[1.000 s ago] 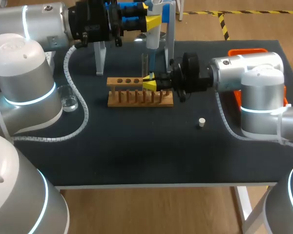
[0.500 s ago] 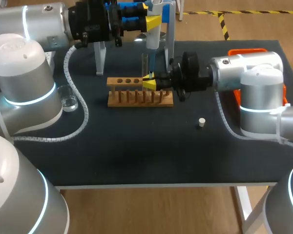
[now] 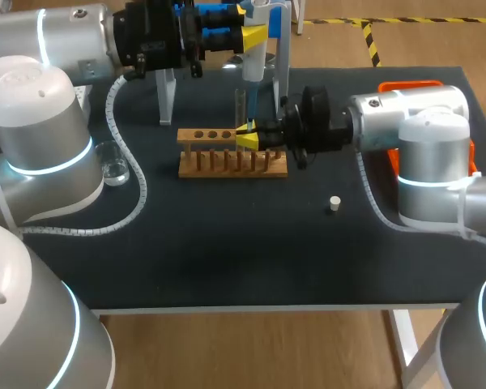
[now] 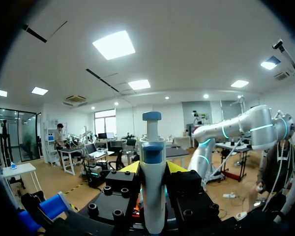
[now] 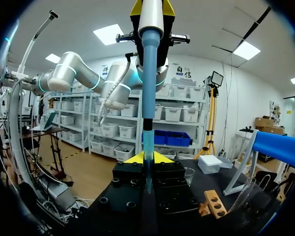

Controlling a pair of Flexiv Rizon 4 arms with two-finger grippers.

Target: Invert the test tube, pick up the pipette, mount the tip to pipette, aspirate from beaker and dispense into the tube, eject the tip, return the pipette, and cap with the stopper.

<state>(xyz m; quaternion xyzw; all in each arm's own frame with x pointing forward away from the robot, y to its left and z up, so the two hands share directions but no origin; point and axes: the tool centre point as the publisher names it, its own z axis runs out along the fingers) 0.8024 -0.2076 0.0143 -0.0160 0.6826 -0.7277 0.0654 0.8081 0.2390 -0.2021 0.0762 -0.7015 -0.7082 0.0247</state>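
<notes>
My left gripper [image 3: 255, 36] is shut on the white pipette [image 3: 255, 63], holding it upright above the wooden rack [image 3: 231, 158]. In the left wrist view the pipette [image 4: 153, 187], with its blue plunger on top, stands between the yellow tips of the left gripper [image 4: 152, 168]. The blue tip [image 5: 148, 88] points straight down beside the clear test tube [image 3: 240, 104]. My right gripper [image 3: 247, 139] is shut on that tip just above the rack. In the right wrist view the tip descends between the fingers of the right gripper [image 5: 147, 158]. The white stopper [image 3: 334, 203] lies on the table, right of the rack.
A glass beaker [image 3: 113, 164] stands at the left beside my left arm's cable. The pipette stand [image 3: 167, 97] rises behind the rack. An orange box [image 3: 409, 85] sits at the back right behind my right arm.
</notes>
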